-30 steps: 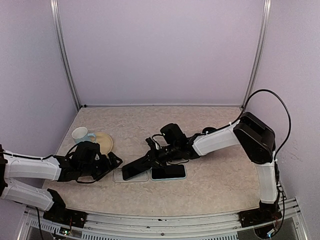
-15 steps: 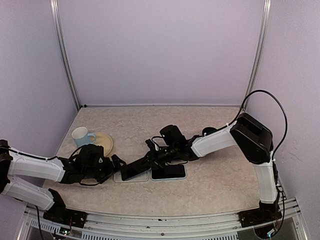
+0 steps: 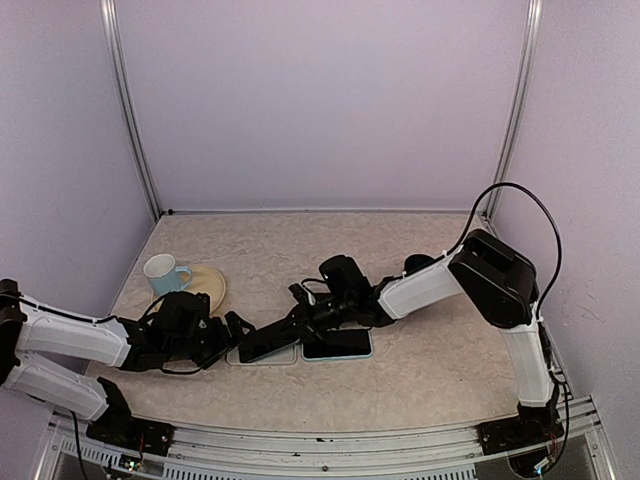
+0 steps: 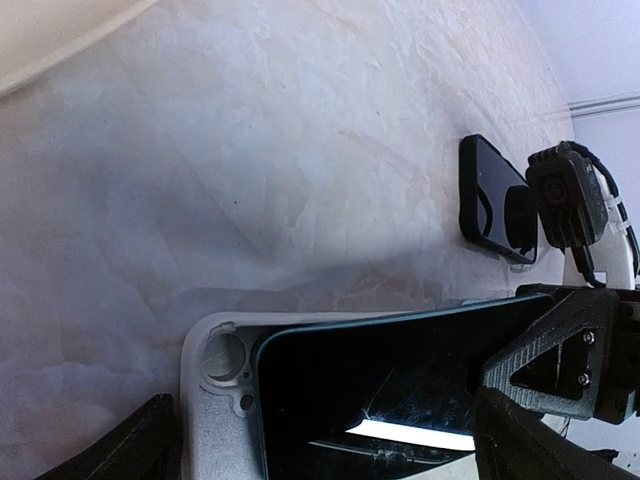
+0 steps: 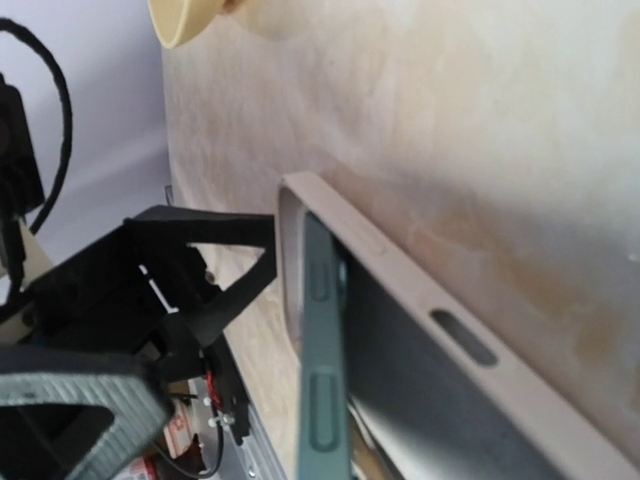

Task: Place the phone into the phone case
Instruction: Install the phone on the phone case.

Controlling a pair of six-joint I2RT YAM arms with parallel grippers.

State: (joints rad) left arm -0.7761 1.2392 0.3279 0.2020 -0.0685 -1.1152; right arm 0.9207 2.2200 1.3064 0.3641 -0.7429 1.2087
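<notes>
1. Two arms meet at the lower middle of the top view, over a pale marbled worktop.
2. Right hand: fingers together, clamped on the dark phone at the end nearer the right of the frame.
3. Phone: tilted above the pale grey phone case. Its held end is raised and its other end is low, toward the left of the frame. In the right wrist view its thin side edge, with two buttons, runs along the case's long wall at the centre of the frame. Whether the low end touches the case floor cannot be told.
4. Phone case: flat on the worktop, open face up. The left wrist view shows its round camera cut-out uncovered, just beyond the phone's low end.
5. Left hand: fingers wide apart, holding nothing. They sit at the lower corners of the left wrist view, either side of the case's end.
6. Second phone: flat on the worktop, just right of the case.
7. Cup and plate: side by side at the left of the top view, well apart from the case.
</notes>
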